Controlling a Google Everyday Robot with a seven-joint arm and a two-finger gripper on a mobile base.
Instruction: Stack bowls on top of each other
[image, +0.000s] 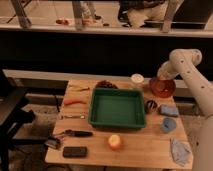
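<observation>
The red-orange bowl (163, 88) hangs tilted above the table's back right corner, right of the green tray (118, 108). My gripper (161, 77) is at the bowl's upper rim and is shut on it, with the white arm reaching in from the right. The dark purple bowl (106, 84) sits on the table just behind the tray's back left corner, well to the left of my gripper.
A white cup (137, 78) stands between the two bowls. A dark round object (151, 105), a blue block (169, 110), a pale-blue cup (168, 125) and a cloth (180, 150) lie at right. An orange fruit (115, 141), utensils and a black box (74, 151) lie at front and left.
</observation>
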